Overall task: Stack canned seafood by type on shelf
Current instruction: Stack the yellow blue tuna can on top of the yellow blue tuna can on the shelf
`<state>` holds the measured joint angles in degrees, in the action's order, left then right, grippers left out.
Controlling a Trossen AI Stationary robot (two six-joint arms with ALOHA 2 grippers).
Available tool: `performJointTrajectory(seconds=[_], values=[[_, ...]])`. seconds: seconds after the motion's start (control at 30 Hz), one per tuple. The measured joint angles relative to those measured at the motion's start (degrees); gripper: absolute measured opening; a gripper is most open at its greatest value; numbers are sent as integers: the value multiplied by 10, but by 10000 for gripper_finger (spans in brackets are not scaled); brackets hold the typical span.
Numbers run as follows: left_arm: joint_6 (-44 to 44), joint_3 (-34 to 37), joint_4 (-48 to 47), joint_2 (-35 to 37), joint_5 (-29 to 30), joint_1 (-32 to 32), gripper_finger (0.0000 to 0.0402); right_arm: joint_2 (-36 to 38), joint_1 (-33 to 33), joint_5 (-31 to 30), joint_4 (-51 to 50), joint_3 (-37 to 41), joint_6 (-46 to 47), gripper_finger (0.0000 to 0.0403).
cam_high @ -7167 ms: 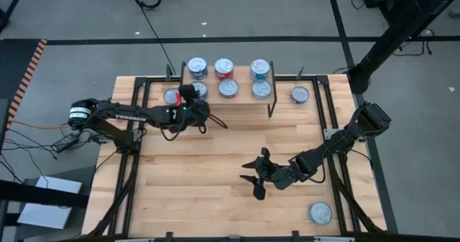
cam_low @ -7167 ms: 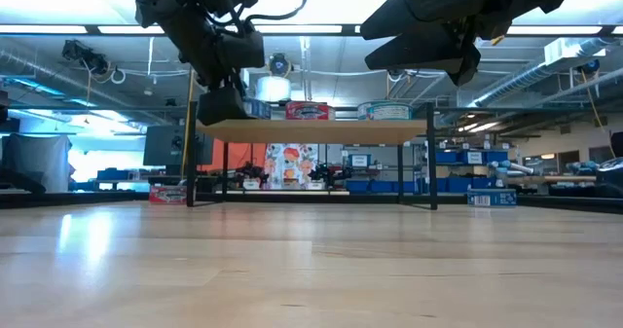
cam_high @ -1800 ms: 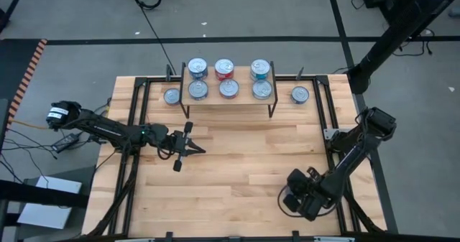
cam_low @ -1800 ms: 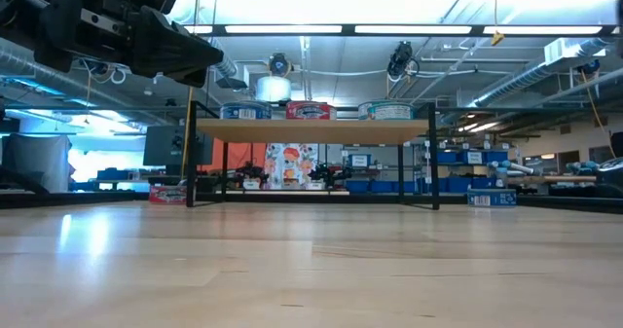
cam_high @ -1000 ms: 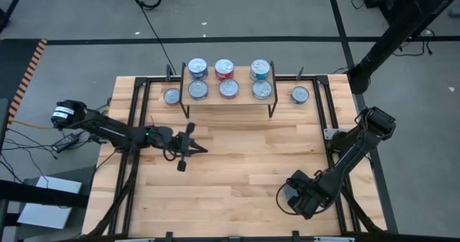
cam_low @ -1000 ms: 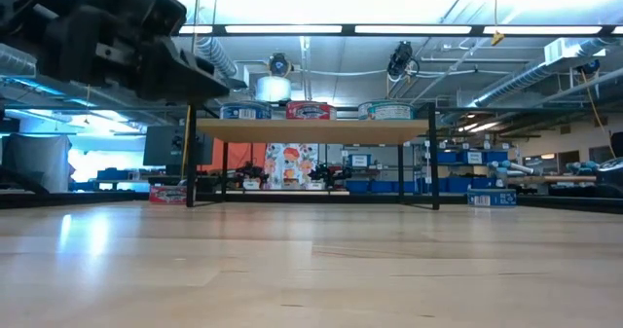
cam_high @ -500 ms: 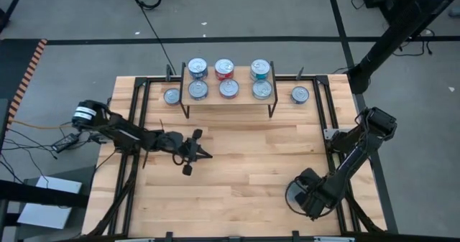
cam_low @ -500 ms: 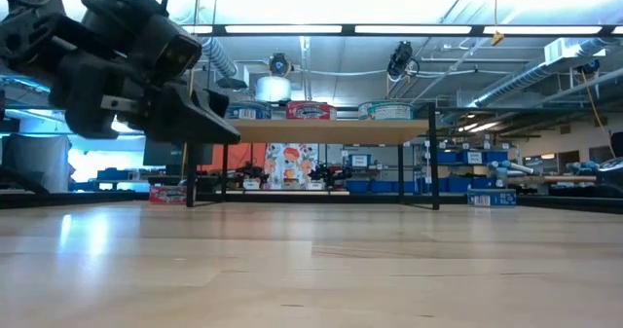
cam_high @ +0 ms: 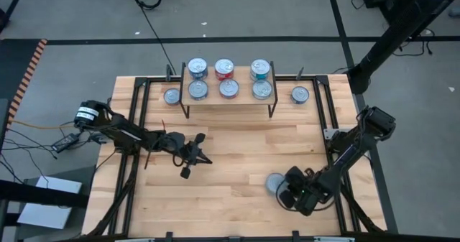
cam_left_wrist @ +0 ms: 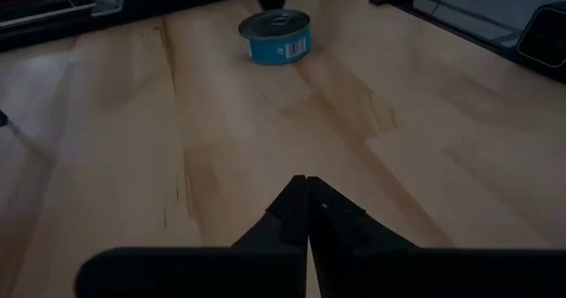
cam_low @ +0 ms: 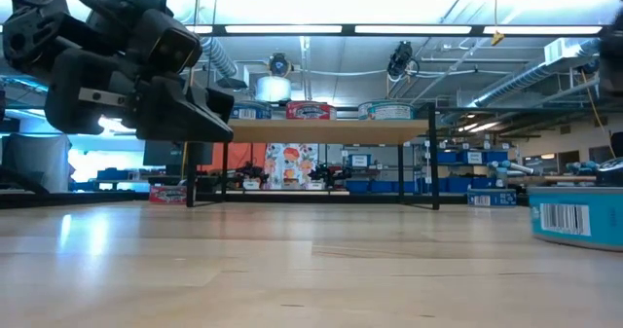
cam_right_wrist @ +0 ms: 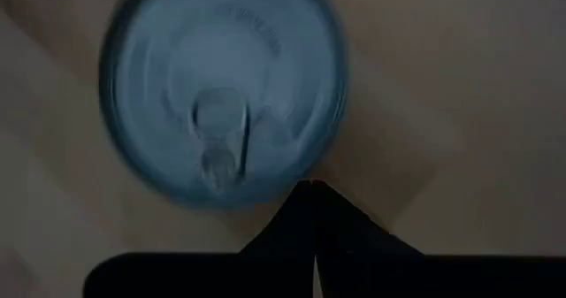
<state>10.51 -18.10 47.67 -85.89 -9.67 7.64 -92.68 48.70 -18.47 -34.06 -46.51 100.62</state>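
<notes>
Right end effector (cam_high: 282, 192) pressed together, empty, hanging just over the rim of a teal-labelled tin (cam_high: 273, 183) lying on the tabletop (cam_high: 237, 149), well in front of the shelf (cam_high: 228, 102) and toward its right end. Seen only in the right wrist view: closed tip (cam_right_wrist: 309, 190) at the edge of that tin's lid (cam_right_wrist: 225, 95), pull tab facing up. Seen in the low view: the tin's teal side label with a barcode (cam_low: 579, 216), standing on the wood at the picture's right edge. Left end effector (cam_high: 194, 159) likewise closed on nothing, raised above the tabletop in front of the shelf's left end; fingertips (cam_left_wrist: 307, 211) meeting in a point in the left wrist view, with the same teal tin (cam_left_wrist: 276, 36) farther off across the boards. On the shelf, six tins in two rows from the high view: blue at the left (cam_high: 196, 68), red in the middle (cam_high: 224, 69), teal at the right (cam_high: 260, 70). One more tin (cam_high: 171, 96) on the tabletop just left of the shelf, another (cam_high: 300, 94) just right of it. Low view: shelf's black legs and room beyond.
</notes>
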Motion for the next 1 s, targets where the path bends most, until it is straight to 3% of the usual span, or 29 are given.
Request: performJointTrajectory(seconds=[0.2,0.37,0.73,1.0], values=[[-2,-1,1,0,0,0,9,0,-29,-93,18,5,-59,7],[-2,-1,1,0,0,0,9,0,-35,-87,62,-12,-157,18],[-6,-1,1,0,1,0,9,0,-35,-4,156,-35,-220,23],[-7,-1,0,1,1,0,9,0,-51,-63,113,-35,-322,8]])
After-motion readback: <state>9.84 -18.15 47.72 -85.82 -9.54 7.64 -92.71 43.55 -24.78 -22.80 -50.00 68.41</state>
